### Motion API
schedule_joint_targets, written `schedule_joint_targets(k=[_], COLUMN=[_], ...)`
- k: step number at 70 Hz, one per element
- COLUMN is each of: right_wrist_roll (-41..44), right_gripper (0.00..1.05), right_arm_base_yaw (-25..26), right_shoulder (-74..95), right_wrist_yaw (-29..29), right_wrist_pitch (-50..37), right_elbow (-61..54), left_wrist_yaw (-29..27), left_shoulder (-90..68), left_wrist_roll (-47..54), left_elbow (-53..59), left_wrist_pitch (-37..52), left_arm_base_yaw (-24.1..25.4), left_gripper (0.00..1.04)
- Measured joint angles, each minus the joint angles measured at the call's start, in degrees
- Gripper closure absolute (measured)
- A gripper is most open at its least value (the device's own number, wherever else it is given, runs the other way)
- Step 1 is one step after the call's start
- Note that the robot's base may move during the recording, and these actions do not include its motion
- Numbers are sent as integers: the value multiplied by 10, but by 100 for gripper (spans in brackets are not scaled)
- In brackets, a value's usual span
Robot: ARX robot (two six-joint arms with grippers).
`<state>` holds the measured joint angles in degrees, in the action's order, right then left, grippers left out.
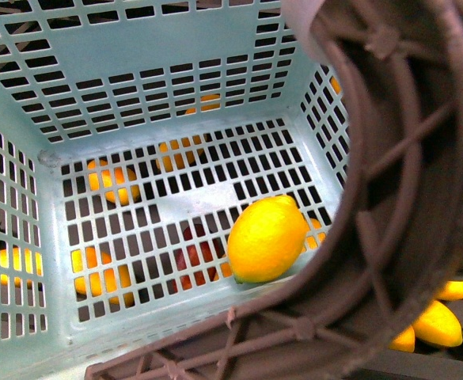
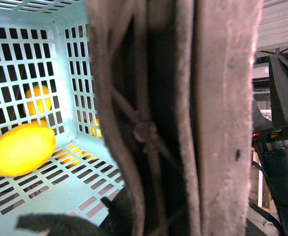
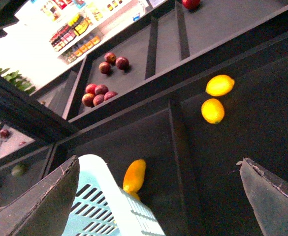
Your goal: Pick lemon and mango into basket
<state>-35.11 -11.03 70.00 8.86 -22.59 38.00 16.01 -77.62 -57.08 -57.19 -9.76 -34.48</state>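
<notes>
Mango [image 3: 134, 175] on dark partitioned shelf [image 3: 262, 147], bright store racks [image 3: 80, 27] behind

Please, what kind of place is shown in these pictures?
Probably a supermarket's fruit section, or a mock-up of one. Dark display bins with dividers hold loose yellow fruits and red fruits, stocked shelves show in the background, and a teal shopping basket is in use.

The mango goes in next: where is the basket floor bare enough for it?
In the basket, bare floor runs from the lemon to the left wall and the back wall. Crowded only at the near right, where the lemon lies by the brown handle.
</notes>
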Motion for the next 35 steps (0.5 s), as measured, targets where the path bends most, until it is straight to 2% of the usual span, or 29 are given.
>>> schedule_joint_targets(k=[13,35], right_wrist_roll=[0,2], right_gripper=[9,9], right_arm_base_yaw=[32,45], right_shoulder=[21,31], right_wrist_yaw=[15,31], right_wrist_pitch=[-22,-40], right_elbow=[-22,-30], left_wrist_yaw=[4,3], left_shoulder=[0,0], left_wrist_roll=[-1,0], left_elbow=[0,0], left_wrist_pitch=[0,0], left_arm_base_yaw=[0,0], left_gripper=[91,91])
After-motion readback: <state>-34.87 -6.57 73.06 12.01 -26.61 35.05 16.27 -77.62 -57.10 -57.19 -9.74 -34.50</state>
